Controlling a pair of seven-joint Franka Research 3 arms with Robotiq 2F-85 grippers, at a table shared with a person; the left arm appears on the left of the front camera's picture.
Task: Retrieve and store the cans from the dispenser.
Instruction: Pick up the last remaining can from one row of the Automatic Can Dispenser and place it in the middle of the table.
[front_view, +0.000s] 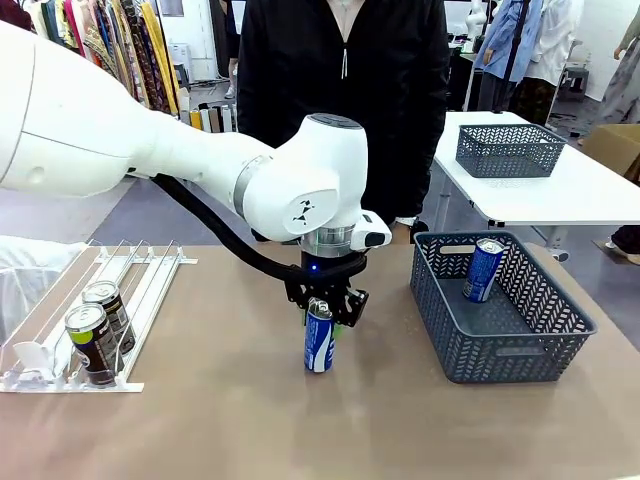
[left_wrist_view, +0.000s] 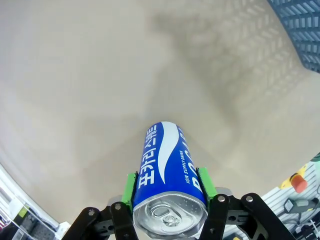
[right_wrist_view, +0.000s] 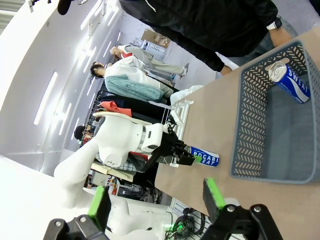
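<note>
One slim blue can (front_view: 484, 270) is in the grey mesh basket (front_view: 500, 355). Your left hand (front_view: 325, 312) grips a second blue can (front_view: 319, 342). Two dark cans (front_view: 92, 340) wait in the clear plastic dispenser (front_view: 150, 275). Your right hand (right_wrist_view: 156, 192) is open and empty.

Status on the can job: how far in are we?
Done: one blue can leans inside the grey basket. In hand: the left gripper is shut on a second blue can, held upright at mid-table between the dispenser and the basket. Left: two dark cans sit at the dispenser's front stops.
</note>
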